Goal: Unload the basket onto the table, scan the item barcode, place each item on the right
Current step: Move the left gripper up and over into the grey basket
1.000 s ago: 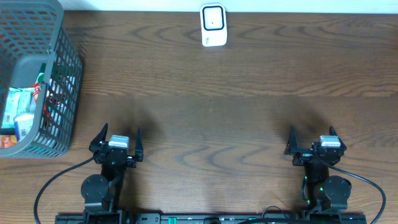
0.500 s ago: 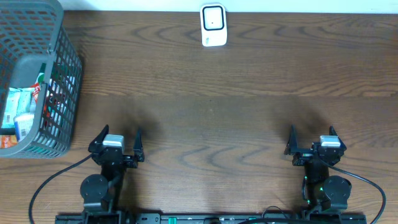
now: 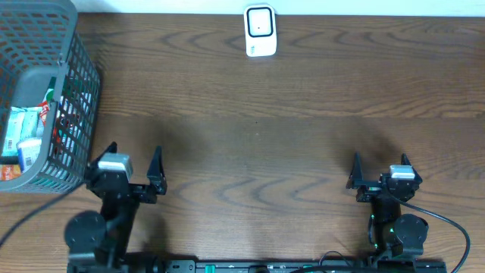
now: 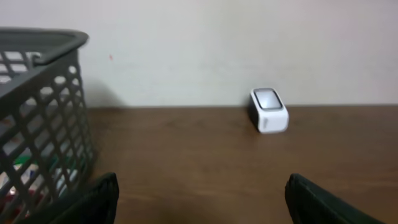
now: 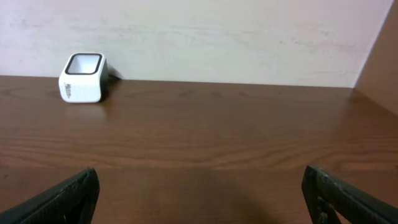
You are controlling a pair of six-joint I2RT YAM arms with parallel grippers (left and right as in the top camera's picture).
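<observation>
Brown wooden table: grey mesh basket cropped at left, contents unclear; left gripper and right gripper gape empty

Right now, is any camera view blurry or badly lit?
Overhead: evenly lit, sharp, faint shadows on the table. Left wrist: dimmer, near basket and fingers blurred. Right wrist: scanner clear, fingers soft.

Cropped at overhead's left edge: basket. Behind its mesh, labels too small to read: packets. Cut by wrist views' bottom edges: pincer fingers.
</observation>
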